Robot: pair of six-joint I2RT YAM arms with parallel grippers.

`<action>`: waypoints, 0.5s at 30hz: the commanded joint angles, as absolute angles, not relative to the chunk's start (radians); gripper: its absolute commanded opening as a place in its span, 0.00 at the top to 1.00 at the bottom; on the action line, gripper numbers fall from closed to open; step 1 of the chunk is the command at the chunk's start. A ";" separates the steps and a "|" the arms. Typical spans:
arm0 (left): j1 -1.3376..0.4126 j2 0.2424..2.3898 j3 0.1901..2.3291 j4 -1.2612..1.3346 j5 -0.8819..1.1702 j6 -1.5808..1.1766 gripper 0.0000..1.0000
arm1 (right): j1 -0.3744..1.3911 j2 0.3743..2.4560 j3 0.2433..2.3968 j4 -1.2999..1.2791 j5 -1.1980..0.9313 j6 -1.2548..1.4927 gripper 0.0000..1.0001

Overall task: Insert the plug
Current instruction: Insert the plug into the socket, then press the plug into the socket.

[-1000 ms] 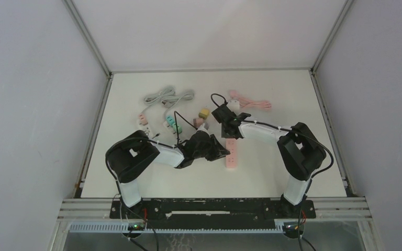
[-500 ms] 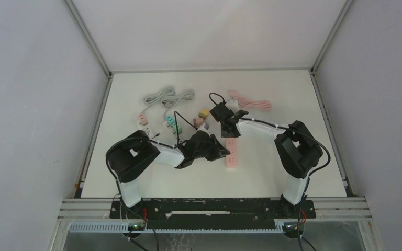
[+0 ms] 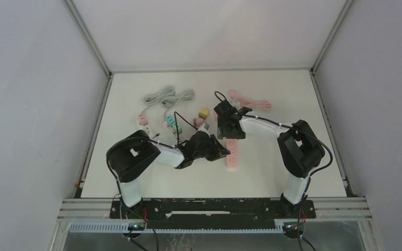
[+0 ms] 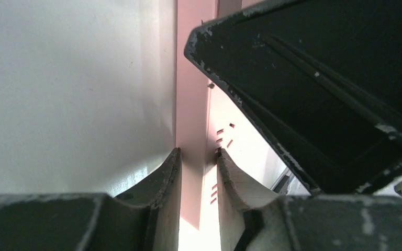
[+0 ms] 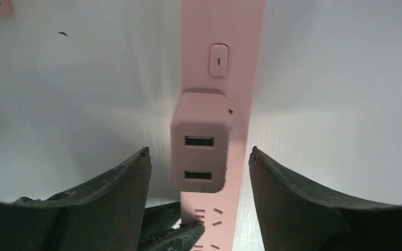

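From above, the left arm lies low across the table (image 3: 272, 167), bent at the elbow and reaching rightwards from the lower left, so that the left gripper (image 3: 219, 151) meets the left side of the pink power strip (image 3: 232, 159) at mid-frame. The right arm folds back from the lower right and reaches leftwards, with the right gripper (image 3: 228, 129) hanging over the strip's upper end. The strip lies flat with its long axis running up and down the frame. The plug cannot be made out here under the right gripper. In the left wrist view, both fingers (image 4: 167, 180) rise from the bottom edge and press against a narrow pink edge of the strip from either side, a closed grip. The strip runs straight up the frame, and the right gripper's black body fills the upper right. In the right wrist view, the fingers (image 5: 298, 201) stand wide apart at the lower corners. The pink USB charger plug (image 5: 199, 149) sits between them with a gap on each side, touched by neither. It is seated in the strip just below the switch (image 5: 219, 60), its two ports facing the camera and its long axis along the strip, vertical in the frame.
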State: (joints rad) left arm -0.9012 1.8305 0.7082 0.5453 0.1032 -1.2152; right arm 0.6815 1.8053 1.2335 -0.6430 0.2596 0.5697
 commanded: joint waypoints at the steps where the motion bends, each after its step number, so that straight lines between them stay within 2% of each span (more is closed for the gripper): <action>1: -0.942 1.902 0.684 0.440 0.134 -1.201 0.80 | 0.667 1.739 1.281 -0.683 0.219 0.563 0.24; 15: -0.942 1.904 0.684 0.440 0.134 -1.200 0.80 | 0.623 1.782 1.395 -0.690 0.242 0.511 0.37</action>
